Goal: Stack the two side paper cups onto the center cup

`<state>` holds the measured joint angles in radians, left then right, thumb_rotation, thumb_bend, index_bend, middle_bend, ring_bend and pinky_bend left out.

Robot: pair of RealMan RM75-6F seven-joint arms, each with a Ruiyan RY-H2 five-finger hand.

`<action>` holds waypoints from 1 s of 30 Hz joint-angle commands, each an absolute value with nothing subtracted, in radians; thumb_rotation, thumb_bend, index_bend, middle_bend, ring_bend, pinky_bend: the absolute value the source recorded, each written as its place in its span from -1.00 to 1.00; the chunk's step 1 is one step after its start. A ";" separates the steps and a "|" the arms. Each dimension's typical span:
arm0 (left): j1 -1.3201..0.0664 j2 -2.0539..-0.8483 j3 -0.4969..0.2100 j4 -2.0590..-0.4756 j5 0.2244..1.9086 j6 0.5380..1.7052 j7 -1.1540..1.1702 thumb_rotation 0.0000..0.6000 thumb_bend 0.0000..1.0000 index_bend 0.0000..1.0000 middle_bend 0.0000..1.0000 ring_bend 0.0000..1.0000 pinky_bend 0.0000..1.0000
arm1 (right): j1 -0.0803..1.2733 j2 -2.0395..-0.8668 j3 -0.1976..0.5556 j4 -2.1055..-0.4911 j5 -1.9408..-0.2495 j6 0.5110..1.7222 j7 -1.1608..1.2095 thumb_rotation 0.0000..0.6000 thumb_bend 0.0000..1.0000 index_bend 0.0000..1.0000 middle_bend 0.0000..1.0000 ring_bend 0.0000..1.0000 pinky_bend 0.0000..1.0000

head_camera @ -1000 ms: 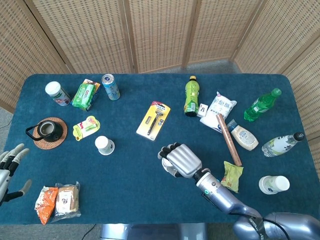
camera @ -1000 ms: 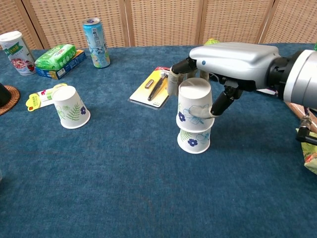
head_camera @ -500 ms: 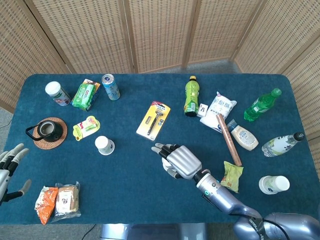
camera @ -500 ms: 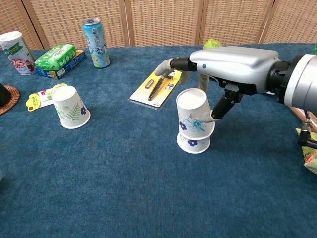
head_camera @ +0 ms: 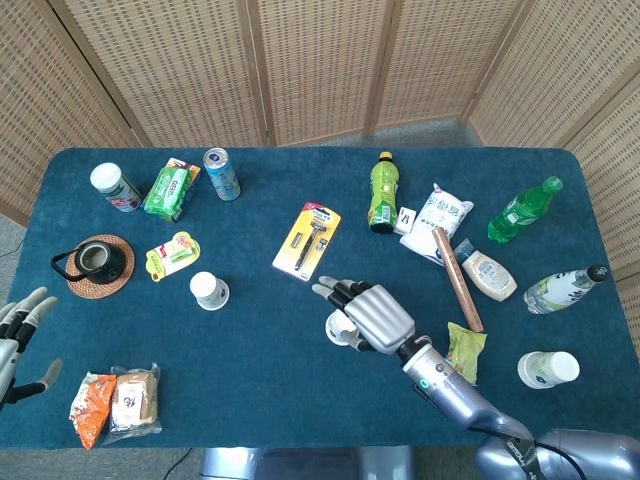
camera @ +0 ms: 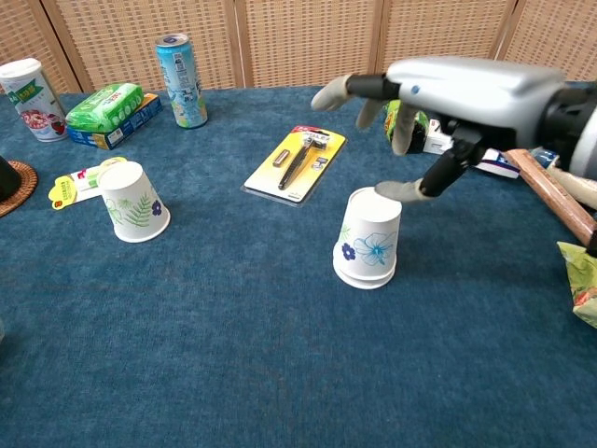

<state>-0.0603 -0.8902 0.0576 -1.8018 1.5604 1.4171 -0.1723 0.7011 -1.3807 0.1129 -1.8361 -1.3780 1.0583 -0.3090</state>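
Two upside-down paper cups with blue flowers sit nested as one stack (camera: pixel 367 238) at the table's centre; in the head view the stack (head_camera: pixel 338 328) peeks out beside my right hand. My right hand (camera: pixel 438 98) hovers just above the stack, fingers spread, holding nothing; its thumb tip is close to the top rim. In the head view the right hand (head_camera: pixel 372 317) covers a small part of the stack. A third paper cup (camera: pixel 132 202) with a leaf print stands upside down to the left, also seen as the left cup (head_camera: pixel 210 290). My left hand (head_camera: pixel 18 335) hangs open off the table's left edge.
A yellow razor pack (camera: pixel 297 162) lies just behind the stack. A blue can (camera: pixel 181 67), green wipes pack (camera: pixel 109 109) and white jar (camera: pixel 24 97) stand at the back left. A snack stick (camera: pixel 552 196) and green bag (camera: pixel 584 280) lie on the right.
The right hand let go of the upper cup, which dropped fully over the centre cup. The hand's fingers spread and it rose up and to the right. The left hand stayed still.
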 commanded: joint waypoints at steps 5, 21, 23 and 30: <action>-0.070 -0.886 0.049 -1.805 1.540 1.401 -0.172 1.00 -0.14 -1.00 -1.00 -1.00 -1.00 | 0.585 -1.333 0.063 -1.811 -1.552 1.256 -0.188 1.00 -0.38 -0.78 -0.76 -0.56 -0.17; -0.166 -0.875 -0.010 -1.897 1.477 1.298 -0.036 1.00 -0.14 -1.00 -1.00 -1.00 -1.00 | 0.300 -1.301 0.027 -1.572 -1.553 1.601 0.092 1.00 -0.42 -0.77 -0.78 -0.59 -0.25; -0.181 -0.876 -0.019 -1.923 1.459 1.280 0.003 1.00 -0.14 -1.00 -1.00 -1.00 -1.00 | 0.284 -1.298 0.029 -1.562 -1.552 1.611 0.117 1.00 -0.42 -0.77 -0.79 -0.59 -0.24; -0.248 -0.889 -0.045 -1.984 1.342 1.178 0.114 1.00 -0.14 -1.00 -1.00 -1.00 -1.00 | 0.261 -1.257 0.050 -1.588 -1.557 1.619 0.145 1.00 -0.42 -0.77 -0.79 -0.59 -0.25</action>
<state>-0.2235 -0.8833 -0.0327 -1.9658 1.3734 1.2078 0.0894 0.2637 -1.2599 0.0468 -1.5855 -1.5553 1.6173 0.1419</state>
